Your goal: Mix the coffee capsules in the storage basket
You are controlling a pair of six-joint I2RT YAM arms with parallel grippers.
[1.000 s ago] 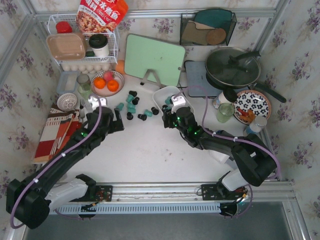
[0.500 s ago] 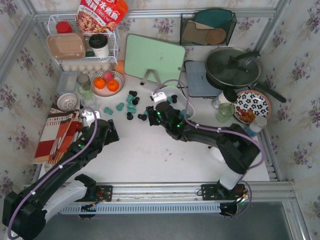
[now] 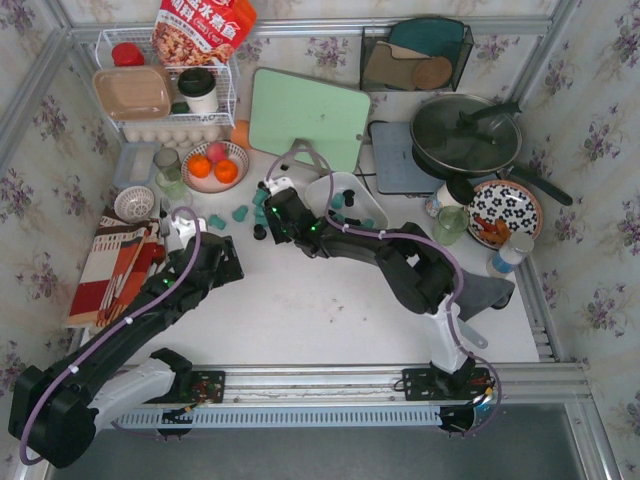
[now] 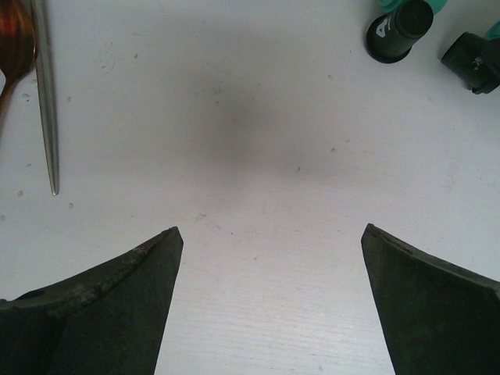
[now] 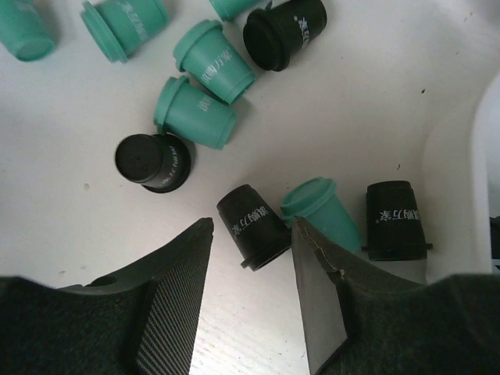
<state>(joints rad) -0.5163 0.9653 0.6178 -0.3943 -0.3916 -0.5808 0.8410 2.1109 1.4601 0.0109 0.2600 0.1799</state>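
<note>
Coffee capsules (image 3: 240,212), small tapered plastic pods in teal-green and black, are scattered on the white table (image 3: 330,300) at centre-left of the top view. They lie just beside the white rounded plastic storage basket (image 3: 322,183), and a few more are seen inside it.

The right claw (image 5: 253,234) is extended over the loose cluster, its jaws held partly apart and closed on nothing. Between them, in the wrist view, one black capsule (image 5: 248,217) lies on its side. Its long axis runs almost straight up the frame, narrow end away from the claw and rim toward it, so the fingers are set across its width. A gap is seen at the finger on the left of the frame, while the other finger is nearly at the rim. A teal capsule (image 5: 320,212) lies just beside that finger. The basket wall rises at the right edge of that frame, with another black capsule (image 5: 394,219) against it.

The next move is judged to be a pinch on the framed black pod and a carry rightward into the basket; the teal neighbour could be caught too.

The left claw (image 4: 271,234) is spread wide over bare table and is the farther of the two from the basket.
</note>
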